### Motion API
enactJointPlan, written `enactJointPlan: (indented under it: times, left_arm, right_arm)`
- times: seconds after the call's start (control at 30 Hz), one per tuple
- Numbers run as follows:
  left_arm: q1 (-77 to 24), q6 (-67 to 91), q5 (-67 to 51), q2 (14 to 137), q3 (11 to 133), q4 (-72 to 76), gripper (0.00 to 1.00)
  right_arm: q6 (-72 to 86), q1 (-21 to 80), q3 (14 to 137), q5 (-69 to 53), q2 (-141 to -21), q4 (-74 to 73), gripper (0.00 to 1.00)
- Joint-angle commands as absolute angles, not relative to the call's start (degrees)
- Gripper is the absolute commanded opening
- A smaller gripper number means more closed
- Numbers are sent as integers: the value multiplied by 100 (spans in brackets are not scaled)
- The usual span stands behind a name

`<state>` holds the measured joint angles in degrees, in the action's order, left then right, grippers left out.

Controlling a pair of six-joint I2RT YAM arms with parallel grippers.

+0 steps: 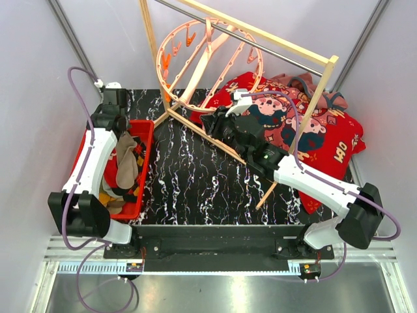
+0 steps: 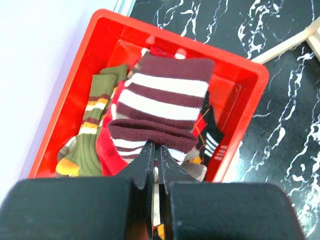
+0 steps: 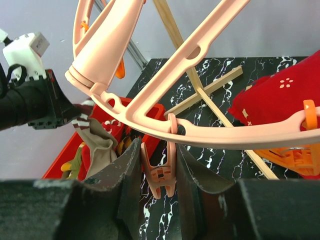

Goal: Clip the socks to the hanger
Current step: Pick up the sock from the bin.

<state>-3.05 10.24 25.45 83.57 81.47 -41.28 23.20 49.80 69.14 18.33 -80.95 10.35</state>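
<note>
A black marbled table (image 1: 189, 176) sits between grey walls (image 1: 39, 78), with a red bin (image 1: 148, 134) of socks (image 2: 95, 135) at left. Above the bin, the left gripper (image 2: 155, 149) is pinched tight on a striped sock (image 2: 167, 95). At upper centre, the right gripper (image 3: 157, 147) squeezes a clip (image 3: 160, 177) on the pink hanger (image 3: 210, 132), which hangs on a wooden rack (image 1: 318, 91).

The left arm (image 1: 91, 163), at the left of the overhead frame, and the right arm (image 1: 313, 181), at the lower right, are each built of smooth white links joined by bulky, rounded black joints. A thin purple cable (image 1: 83, 102) is looped along each arm. A small green light (image 1: 266, 156) is lit on the right arm's black wrist. In the wrist views, matte black tapered fingers (image 2: 145, 162) are seen projecting from blocky black bodies.
</note>
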Motion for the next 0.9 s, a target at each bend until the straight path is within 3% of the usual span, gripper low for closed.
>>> enactJointPlan:
  times: [0.0,0.13,0.23,0.43,0.87]
  left_arm:
    - [-264,888,2584,8095,7770,-3788,0]
    - [-167,1089,2382,8402,7612,-3867,0]
    - [-71,1187,2154,8691,7339,-3657,8]
    - [141,1318,1776,9711,7514,-3586,5]
    - [149,1187,1837,9432,7497,-3586,5]
  right_arm:
    - [2232,4948,6873,1802,-7884,1002,3]
    - [2224,4939,6873,1758,-7875,993,4]
    - [2224,4948,6847,1758,-7875,993,4]
    - [2206,4939,6847,1714,-7884,993,4]
    - [2171,4939,6820,1696,-7831,984,5]
